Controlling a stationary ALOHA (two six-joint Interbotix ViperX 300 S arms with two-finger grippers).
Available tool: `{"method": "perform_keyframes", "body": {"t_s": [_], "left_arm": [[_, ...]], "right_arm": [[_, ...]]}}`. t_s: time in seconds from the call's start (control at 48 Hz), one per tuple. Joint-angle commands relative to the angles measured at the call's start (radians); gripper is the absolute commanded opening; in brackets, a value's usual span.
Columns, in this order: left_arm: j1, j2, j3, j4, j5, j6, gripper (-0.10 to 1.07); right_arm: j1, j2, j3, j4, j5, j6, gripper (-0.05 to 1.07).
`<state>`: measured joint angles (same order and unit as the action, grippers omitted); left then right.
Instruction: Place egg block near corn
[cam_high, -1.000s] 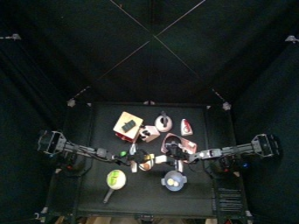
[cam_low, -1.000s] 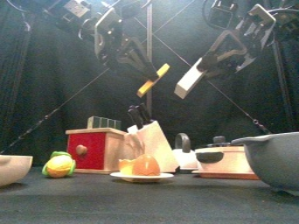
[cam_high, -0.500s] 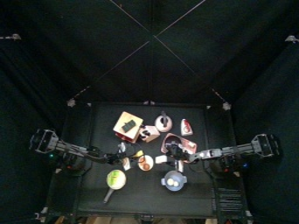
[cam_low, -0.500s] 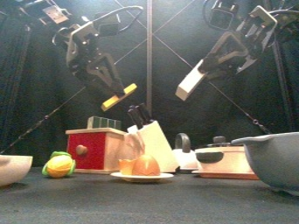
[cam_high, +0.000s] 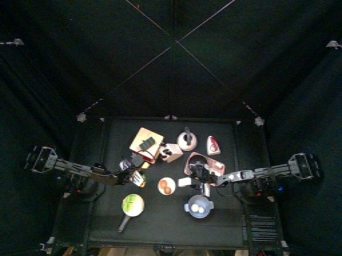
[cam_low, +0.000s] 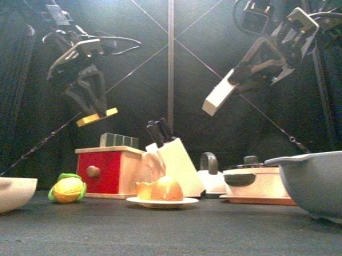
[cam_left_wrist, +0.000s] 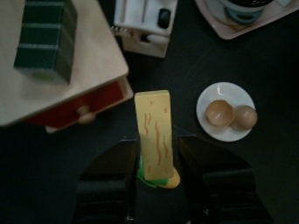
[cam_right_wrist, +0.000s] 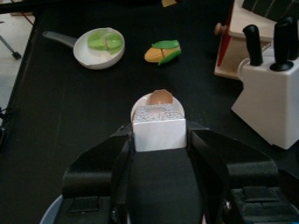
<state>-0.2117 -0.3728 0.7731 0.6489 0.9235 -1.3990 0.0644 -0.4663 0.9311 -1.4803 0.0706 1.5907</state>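
A white plate with two brown eggs is at the table's front middle; it also shows in the left wrist view (cam_left_wrist: 228, 112) and the top view (cam_high: 167, 186). The corn (cam_low: 67, 188) lies front left, also in the right wrist view (cam_right_wrist: 163, 52). My left gripper (cam_low: 83, 95) hangs high above the left side, shut on the egg block, a flat yellow piece (cam_left_wrist: 156, 140). My right gripper (cam_low: 247, 72) is raised at the right, shut on a white block.
A red-fronted wooden box and a white knife block (cam_low: 171, 165) stand behind the egg plate. A lidded pot (cam_low: 254, 180) and a large grey bowl (cam_low: 314, 182) sit at the right, a green-filled pan (cam_right_wrist: 100, 45) near the corn.
My left arm has swung left and lower with the yellow piece in its jaws. The right arm and its white block have stayed in place.
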Motion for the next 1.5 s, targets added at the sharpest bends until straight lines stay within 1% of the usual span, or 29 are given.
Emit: {"method": "perform_keyframes", "body": {"t_s": [0.0,0.167,0.271,0.354,0.438,0.5,0.583,0.646,0.771,0.938,1.021,1.479], "left_arm": [[-0.008,-0.009,0.015,-0.055,0.009,-0.023,0.41],[-0.015,-0.008,0.100,-0.117,0.006,-0.118,0.41],[-0.015,-0.008,0.143,-0.097,-0.017,-0.170,0.42],[-0.015,-0.008,0.172,-0.080,-0.061,-0.204,0.42],[-0.011,-0.008,0.196,-0.080,-0.129,-0.225,0.44],[-0.002,-0.008,0.216,-0.084,-0.192,-0.244,0.47],[0.012,-0.008,0.235,-0.087,-0.239,-0.261,0.51],[0.020,-0.008,0.244,-0.089,-0.258,-0.270,0.56],[0.021,-0.008,0.247,-0.089,-0.259,-0.270,0.66],[0.021,-0.008,0.247,-0.087,-0.259,-0.270,0.74],[0.021,-0.008,0.247,-0.086,-0.259,-0.268,0.76],[0.021,-0.026,0.247,-0.081,-0.258,-0.265,0.76]], "right_arm": [[-0.003,-0.020,-0.008,0.000,0.002,0.000,0.49],[-0.003,-0.020,-0.008,0.003,0.003,0.002,0.49],[-0.003,-0.020,-0.008,0.006,0.003,0.002,0.50],[-0.003,-0.017,-0.008,0.008,0.003,0.002,0.50],[-0.003,-0.017,-0.008,0.009,0.003,0.002,0.49],[-0.003,-0.015,-0.008,0.008,0.003,0.000,0.49],[-0.003,-0.014,-0.008,0.008,0.003,0.002,0.49],[-0.003,-0.015,-0.008,0.008,0.003,0.002,0.49],[-0.003,-0.014,-0.008,0.008,0.003,0.000,0.49],[-0.003,-0.014,-0.008,0.008,0.003,0.002,0.49],[-0.003,-0.014,-0.008,0.008,0.003,0.000,0.50],[-0.003,-0.014,-0.008,0.008,0.003,0.002,0.49]]}}
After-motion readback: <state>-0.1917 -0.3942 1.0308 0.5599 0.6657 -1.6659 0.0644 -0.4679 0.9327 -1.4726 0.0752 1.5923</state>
